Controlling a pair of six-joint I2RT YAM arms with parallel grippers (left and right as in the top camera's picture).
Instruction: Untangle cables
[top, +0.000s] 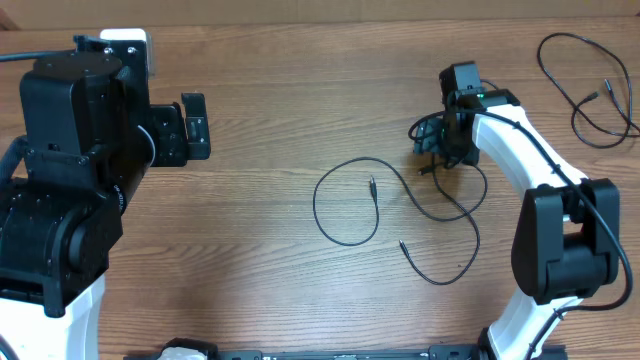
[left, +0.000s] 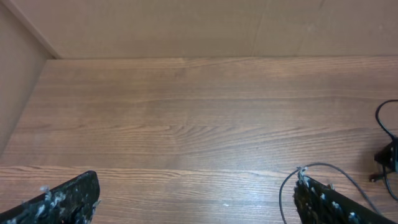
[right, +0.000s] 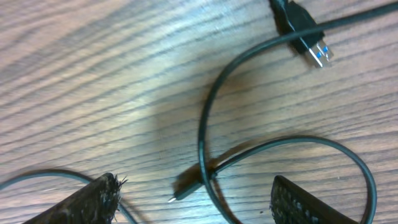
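Black cables (right: 201, 130) lie looped on the wooden worktop (top: 270, 100). We see the right pincer (right: 202, 202) spread apart over them, left pincer (left: 196, 199) apart too.

Left arm (top: 70, 180): blocky matte-black joint housings above a white lower link, a white plate at the far end, a black wire (top: 20, 55) at the shoulder side. Right arm (top: 545, 230): glossy white curved links between black joint housings, a thin black wire (top: 545, 150) along the upper link. Fingers (left: 68, 199) of left hand (left: 196, 186) and right hand (right: 196, 186): black, rough-edged, the left ones flecked with pale fluff.
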